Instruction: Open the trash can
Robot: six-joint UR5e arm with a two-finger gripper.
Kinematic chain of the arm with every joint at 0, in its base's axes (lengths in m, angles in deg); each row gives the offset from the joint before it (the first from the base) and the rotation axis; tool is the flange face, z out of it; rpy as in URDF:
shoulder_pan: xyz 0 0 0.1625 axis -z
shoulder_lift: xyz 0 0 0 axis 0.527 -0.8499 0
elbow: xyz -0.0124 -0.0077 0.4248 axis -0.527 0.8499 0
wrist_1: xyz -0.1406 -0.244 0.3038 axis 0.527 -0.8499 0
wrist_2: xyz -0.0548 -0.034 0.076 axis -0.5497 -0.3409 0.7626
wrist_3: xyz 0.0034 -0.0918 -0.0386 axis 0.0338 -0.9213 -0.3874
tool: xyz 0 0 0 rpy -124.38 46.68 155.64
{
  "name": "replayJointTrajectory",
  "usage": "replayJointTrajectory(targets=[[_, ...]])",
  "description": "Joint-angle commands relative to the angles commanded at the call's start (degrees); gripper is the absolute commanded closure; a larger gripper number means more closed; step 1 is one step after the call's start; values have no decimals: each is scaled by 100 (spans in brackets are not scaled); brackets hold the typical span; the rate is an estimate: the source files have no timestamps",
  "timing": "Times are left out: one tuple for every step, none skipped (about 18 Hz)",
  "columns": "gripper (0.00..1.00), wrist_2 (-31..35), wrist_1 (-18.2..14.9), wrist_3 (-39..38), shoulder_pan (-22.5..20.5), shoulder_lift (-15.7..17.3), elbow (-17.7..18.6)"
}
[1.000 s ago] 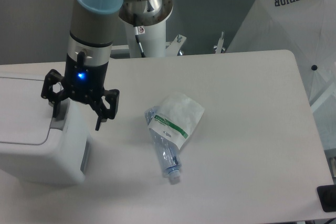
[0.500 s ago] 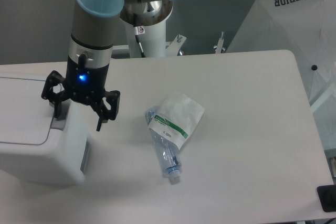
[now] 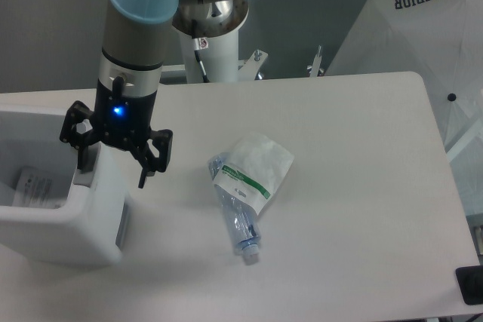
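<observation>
The trash can [image 3: 68, 224] is a large white boxy bin at the left edge of the table. Its lid is no longer flat across the top; I look down into the white inside, where a paper label [image 3: 34, 185] shows. The grey push tab [image 3: 89, 165] sits at the bin's right rim. My gripper [image 3: 113, 165] is open, fingers pointing down. One finger [image 3: 78, 157] rests on or just above the tab; the other finger [image 3: 151, 164] hangs outside the bin's right wall.
A white-and-green pouch [image 3: 253, 167] lies on a clear plastic bottle [image 3: 241, 224] at the table's middle. A white umbrella [image 3: 423, 43] stands beyond the table's right edge. The arm's white base post [image 3: 215, 50] is at the back.
The bin's flat white lid has swung up and open, showing the inside. The gripper has barely moved.
</observation>
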Motion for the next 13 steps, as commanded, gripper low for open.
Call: replayJointTrajectory(targets=[[0, 0, 0, 0, -79, 0, -9], [0, 0, 0, 9, -175, 9, -9], [0, 9, 0, 18, -254, 17, -18], [0, 9, 0, 18, -342, 17, -26], [0, 9, 0, 18, -447, 26, -27], [0, 17, 9, 35, -570, 26, -27], [0, 9, 9, 79, -685, 26, -27], [0, 9, 9, 157, -816, 26, -27], [0, 17, 9, 237, -939, 18, -18], [0, 18, 26, 342, -1054, 9, 8], [0, 44, 26, 465, -1142, 0, 35], [0, 105, 26, 614, -1247, -26, 44], [0, 192, 26, 781, -1344, -44, 61]])
